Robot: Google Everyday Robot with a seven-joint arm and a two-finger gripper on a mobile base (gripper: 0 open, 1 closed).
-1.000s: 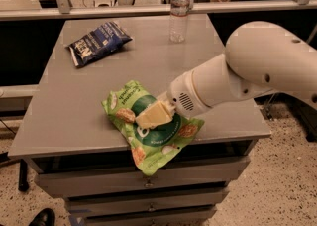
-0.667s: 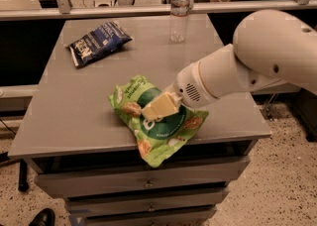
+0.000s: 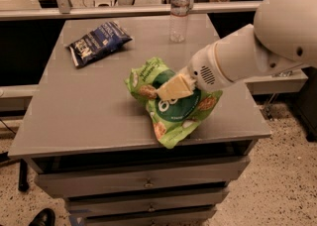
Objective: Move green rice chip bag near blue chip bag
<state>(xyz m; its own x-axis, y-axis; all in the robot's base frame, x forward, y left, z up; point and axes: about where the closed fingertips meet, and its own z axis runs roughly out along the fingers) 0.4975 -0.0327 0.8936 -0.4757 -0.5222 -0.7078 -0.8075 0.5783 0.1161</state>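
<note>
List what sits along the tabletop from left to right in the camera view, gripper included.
blue chip bag → green rice chip bag, gripper on its middle → robot arm. Water bottle left out: it stands behind the green bag.

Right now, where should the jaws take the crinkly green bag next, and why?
Probably carry it toward the back-left of the grey table. The gripper appears to pinch the bright green crinkly rice chip bag near the front edge, while the dark blue crinkly chip bag lies apart at the back-left.
</note>
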